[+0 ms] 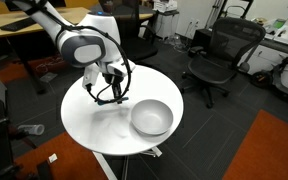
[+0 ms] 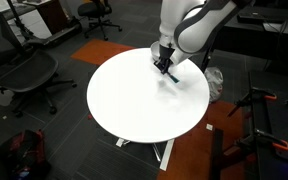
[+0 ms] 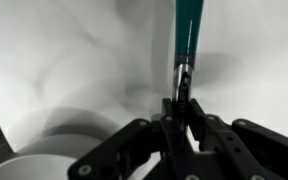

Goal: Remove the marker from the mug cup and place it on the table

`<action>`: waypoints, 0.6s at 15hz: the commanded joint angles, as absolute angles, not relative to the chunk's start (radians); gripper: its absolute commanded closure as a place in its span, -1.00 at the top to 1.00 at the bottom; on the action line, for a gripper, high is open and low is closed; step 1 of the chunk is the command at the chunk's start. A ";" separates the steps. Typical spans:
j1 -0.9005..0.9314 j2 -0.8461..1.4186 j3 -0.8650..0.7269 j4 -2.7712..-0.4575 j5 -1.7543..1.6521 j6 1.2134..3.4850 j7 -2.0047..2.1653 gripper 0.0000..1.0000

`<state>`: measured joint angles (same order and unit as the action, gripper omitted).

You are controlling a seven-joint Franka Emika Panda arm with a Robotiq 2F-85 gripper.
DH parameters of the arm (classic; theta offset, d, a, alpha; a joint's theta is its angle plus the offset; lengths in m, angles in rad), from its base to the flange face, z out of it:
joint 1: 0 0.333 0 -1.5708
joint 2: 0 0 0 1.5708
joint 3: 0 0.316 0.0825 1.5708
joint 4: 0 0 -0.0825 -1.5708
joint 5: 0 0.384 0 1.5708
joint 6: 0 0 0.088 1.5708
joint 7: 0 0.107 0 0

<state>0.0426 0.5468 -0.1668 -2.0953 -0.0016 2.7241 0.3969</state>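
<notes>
My gripper [image 3: 182, 108] is shut on the marker [image 3: 187, 40], which has a dark body and a teal-blue part and sticks out sideways from the fingertips above the white table top [image 3: 74, 60]. In both exterior views the gripper [image 1: 112, 95] [image 2: 165, 68] hangs low over the round white table [image 1: 89, 120] [image 2: 134, 100]. The silvery-grey bowl-shaped mug cup stands on the table beside the gripper. Its rim shows at the bottom left of the wrist view [image 3: 29, 168]. The marker is clear of the cup.
Black office chairs [image 1: 219, 55] [image 2: 19, 70] stand around the table on the dark floor. Wooden desks [image 1: 44, 20] are behind the arm. An orange carpet patch [image 1: 269, 150] lies beside the table.
</notes>
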 commanded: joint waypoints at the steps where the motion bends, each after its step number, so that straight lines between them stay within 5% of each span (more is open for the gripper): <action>1: 0.064 0.567 -0.183 -2.079 0.000 2.738 0.409 -0.91; 2: 0.066 0.570 -0.184 -2.077 -0.001 2.737 0.409 -0.88; 3: 0.071 0.573 -0.190 -2.073 -0.004 2.732 0.415 -0.13; 4: 0.072 0.574 -0.189 -2.071 -0.001 2.730 0.415 -0.11; 9: 0.082 0.552 -0.202 -2.067 -0.009 2.724 0.414 0.64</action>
<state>0.0581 0.5698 -0.1788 -2.0727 -0.0016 2.7242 0.3976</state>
